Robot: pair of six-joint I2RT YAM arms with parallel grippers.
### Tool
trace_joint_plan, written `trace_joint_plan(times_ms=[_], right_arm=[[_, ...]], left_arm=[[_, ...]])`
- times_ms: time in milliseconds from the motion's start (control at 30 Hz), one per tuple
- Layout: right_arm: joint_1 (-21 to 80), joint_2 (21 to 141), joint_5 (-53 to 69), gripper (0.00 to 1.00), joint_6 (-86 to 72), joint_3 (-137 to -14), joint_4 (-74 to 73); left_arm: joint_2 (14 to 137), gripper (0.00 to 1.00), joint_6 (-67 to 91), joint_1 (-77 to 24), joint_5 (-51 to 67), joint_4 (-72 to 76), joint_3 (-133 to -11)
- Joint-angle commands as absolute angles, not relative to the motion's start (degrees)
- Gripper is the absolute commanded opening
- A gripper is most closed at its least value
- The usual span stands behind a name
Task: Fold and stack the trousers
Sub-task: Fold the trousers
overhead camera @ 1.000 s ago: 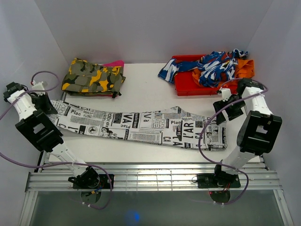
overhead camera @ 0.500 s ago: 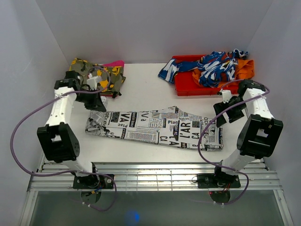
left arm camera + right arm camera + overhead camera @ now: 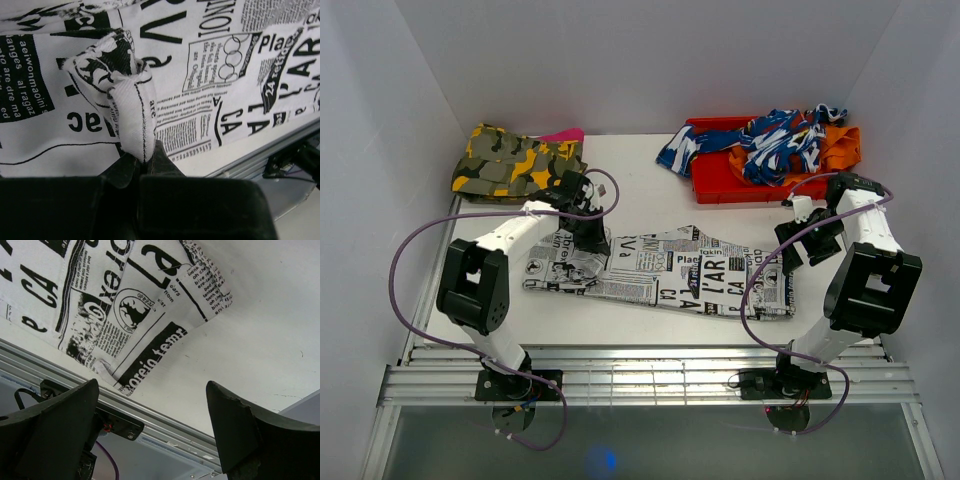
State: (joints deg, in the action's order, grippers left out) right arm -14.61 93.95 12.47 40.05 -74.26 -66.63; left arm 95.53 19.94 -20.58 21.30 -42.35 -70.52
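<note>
My left pincer [image 3: 582, 226] is clamped shut on a pinch of the trousers [image 3: 690, 275]. In the left wrist view, a bunched fold of white cloth with a stitched seam rises straight out from between the closed fingers of the left pincer [image 3: 145, 161], and the rest of the trousers [image 3: 210, 65] lies flat beneath it. From above, that gripped end sits left of the middle of the tabletop [image 3: 630, 190], doubled back over the leg below it.

The trousers stretch from there toward the right edge, across the middle of the tabletop and somewhat closer to the near edge than the far one. Their right end stops just short of the near right corner.

My right pincer [image 3: 810, 236] hangs over that right end near the right edge, jaws spread wide and holding nothing. Through the right wrist camera, the gap of the right pincer [image 3: 152, 407] frames a corner of the trousers [image 3: 100, 300] lying flat beside the metal rail at the near edge.

A camouflage garment [image 3: 515, 165] rests folded in the far left corner. In the far right corner, a red tray [image 3: 720, 183] holds a blue-and-white garment [image 3: 770, 140] and an orange cloth [image 3: 840, 145].
</note>
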Motion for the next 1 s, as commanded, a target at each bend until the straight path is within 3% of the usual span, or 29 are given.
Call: trace_joint_plan(times_ms=[0,467,567,667,700,733,800,900,933,967], right_arm=[[-14.9,91.7,12.2,0.93,40.0,-74.8,-68.6],[-14.9,91.5,11.8,0.93,39.5,-73.5,-68.5],[-14.8,91.8,11.8,0.92,39.5,-73.7,-68.6],[-14.8,92.0,12.0,0.92,39.3,-74.2,-68.7],[-14.7,92.1,12.3,0.92,39.3,-74.5,-68.8],[-14.7,92.3,12.6,0.92,39.1,-74.7,-68.9],[-14.7,92.4,13.3,0.92,39.0,-75.1,-69.3],[-14.5,92.6,13.8,0.92,38.8,-76.2,-69.6],[-14.4,92.7,14.0,0.92,38.7,-77.2,-69.8],[-14.3,92.9,14.3,0.92,38.7,-77.7,-70.2]], left_arm=[[96.5,0.0,28.3,-24.0,17.1,-35.1,-72.7],[103.4,0.0,31.2,-32.5,17.4,-32.1,-76.4],[103.6,0.04,31.2,-34.1,16.5,-31.9,-75.5],[103.7,0.17,31.3,-35.2,16.4,-31.6,-74.9],[103.7,0.32,31.3,-35.4,16.4,-31.6,-74.9],[103.8,0.38,31.3,-35.9,16.6,-31.6,-75.1],[103.5,0.4,30.4,-36.3,18.0,-31.6,-76.1],[102.7,0.66,29.6,-37.0,18.0,-32.6,-77.6],[102.4,0.84,29.3,-36.9,17.6,-33.3,-78.0],[102.0,0.86,28.0,-36.9,17.5,-33.8,-79.3]])
